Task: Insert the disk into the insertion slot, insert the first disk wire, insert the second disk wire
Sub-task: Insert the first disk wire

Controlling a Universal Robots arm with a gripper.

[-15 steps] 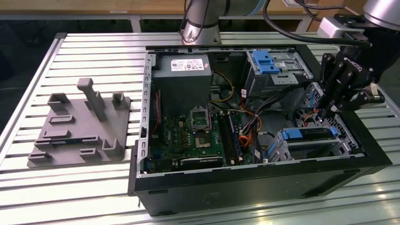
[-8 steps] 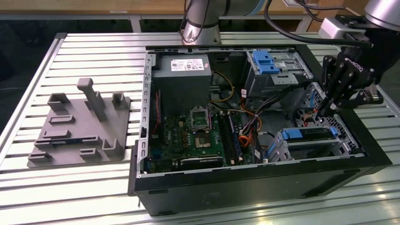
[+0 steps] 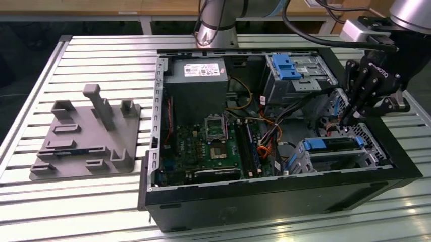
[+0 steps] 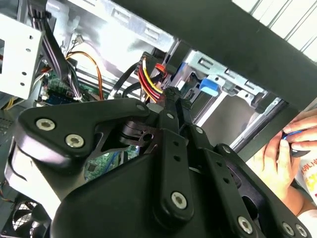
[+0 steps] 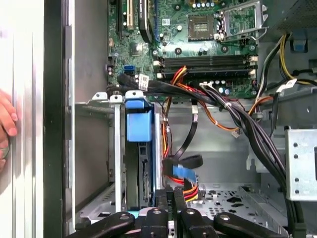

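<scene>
— What lies at the exterior view's left?

— A grey fixture plate with upright posts, flat on the slatted metal table. Just beside it, toward the middle, stands the open black computer case.

— And inside the case?

— At its upper left is a power supply, with the green motherboard below it. A tangle of cables follows toward the right. Further right, in the upper part of the case, is the taller cage with a blue latch.

— Where is the disk?

— In the lower right of the case. The disk sits inside the insertion slot, with its blue carrier edge showing at the slot's opening. The first wrist view shows that blue end between the slot's silver walls.

— And the gripper?

— At the exterior view's right. The gripper hangs over the case with its tips down among the cables. It is just above the slot and slightly toward the case's right end wall.

— How do the fingers stand?

— In both wrist views they are pressed close together, with barely a slit between them. I cannot tell whether a wire is nipped there. In the first wrist view a blue connector on a black cable lies just beyond the tips. Red and yellow wires run beside it.

— Anything outside the case?

— A person's hand, in the second wrist view, just beyond the black case wall.
</scene>
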